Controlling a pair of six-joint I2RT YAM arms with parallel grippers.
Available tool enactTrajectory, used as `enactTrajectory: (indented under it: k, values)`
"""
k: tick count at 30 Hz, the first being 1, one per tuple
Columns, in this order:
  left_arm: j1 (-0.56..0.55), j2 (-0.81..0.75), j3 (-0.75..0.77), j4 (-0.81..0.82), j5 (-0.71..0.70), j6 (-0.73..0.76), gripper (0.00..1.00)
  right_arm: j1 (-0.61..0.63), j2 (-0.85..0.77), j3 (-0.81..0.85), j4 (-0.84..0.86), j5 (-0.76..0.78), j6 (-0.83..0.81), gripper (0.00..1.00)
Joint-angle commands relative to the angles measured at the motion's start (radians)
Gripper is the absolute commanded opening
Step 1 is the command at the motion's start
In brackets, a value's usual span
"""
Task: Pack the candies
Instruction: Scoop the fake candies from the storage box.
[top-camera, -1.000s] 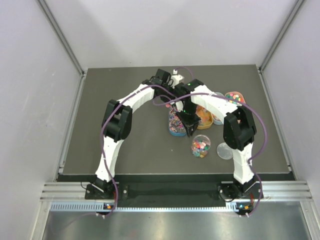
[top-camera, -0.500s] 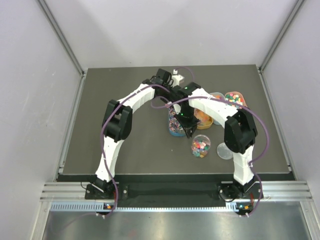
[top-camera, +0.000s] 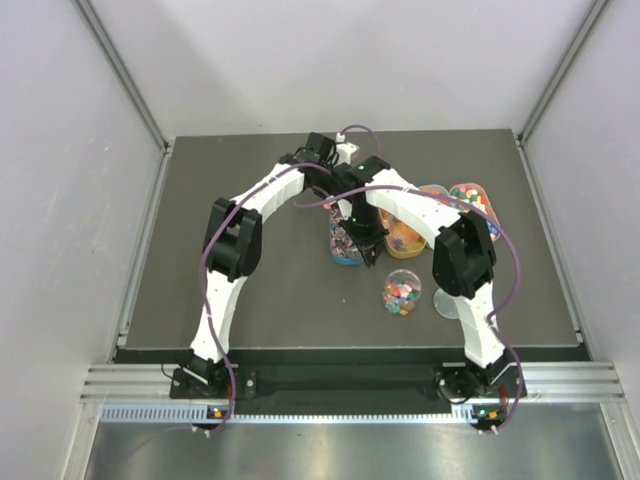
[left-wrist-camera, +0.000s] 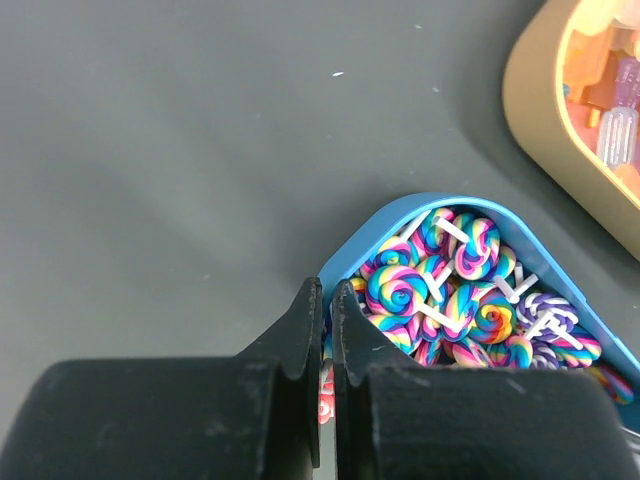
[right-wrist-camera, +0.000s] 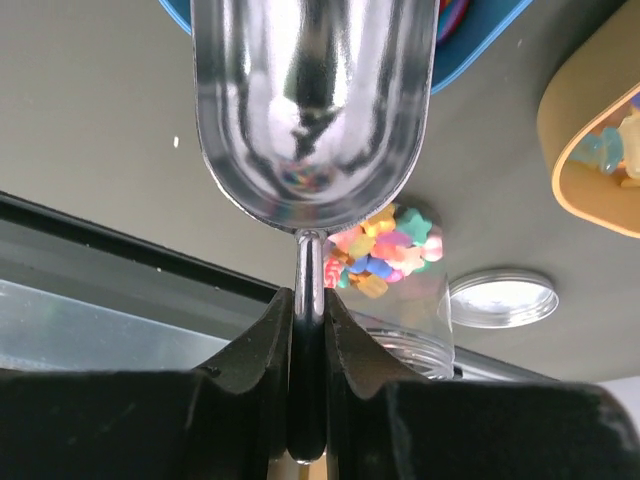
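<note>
**A:** The right arm has swung in a little to the left, and the right gripper (right-wrist-camera: 308, 312) still holds the scoop (right-wrist-camera: 315, 110) over the blue tray (left-wrist-camera: 345, 268).

**B:** Going for another load, I'd say. The jaws pinch its thin handle, and the polished steel bowl is empty and mirror-bright.

**A:** And the left gripper (left-wrist-camera: 325, 300)?

**B:** Closed on the tray rim. The candies (left-wrist-camera: 455, 290) are glossy swirled lollipops heaped in the tray, with other kinds in the clear jar.

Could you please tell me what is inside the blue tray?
Rainbow and purple swirl lollipop candies fill the blue tray; the part of it behind the shut left pincer is hidden.
</note>
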Motion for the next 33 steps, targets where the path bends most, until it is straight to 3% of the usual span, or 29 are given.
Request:
enactTrajectory:
  k: [1, 7, 14, 29, 33]
  values:
    - [0.009, 0.058, -0.017, 0.009, -0.087, -0.073, 0.0, 0.015, 0.039, 0.036, 0.105, -0.083, -0.013, 0.0]
    - [0.009, 0.055, -0.014, 0.003, -0.078, -0.085, 0.0, -0.058, 0.017, 0.003, 0.127, -0.031, -0.036, 0.0]
    - [0.015, -0.012, -0.104, -0.017, -0.102, -0.096, 0.0, -0.075, -0.098, -0.176, 0.125, 0.056, -0.067, 0.0]
    - [0.004, -0.046, -0.138, -0.017, -0.07, -0.105, 0.0, -0.049, 0.048, 0.041, 0.171, 0.07, -0.102, 0.0]
    - [0.006, -0.047, -0.152, -0.02, -0.049, -0.097, 0.0, -0.046, 0.065, 0.033, 0.191, 0.049, -0.119, 0.0]
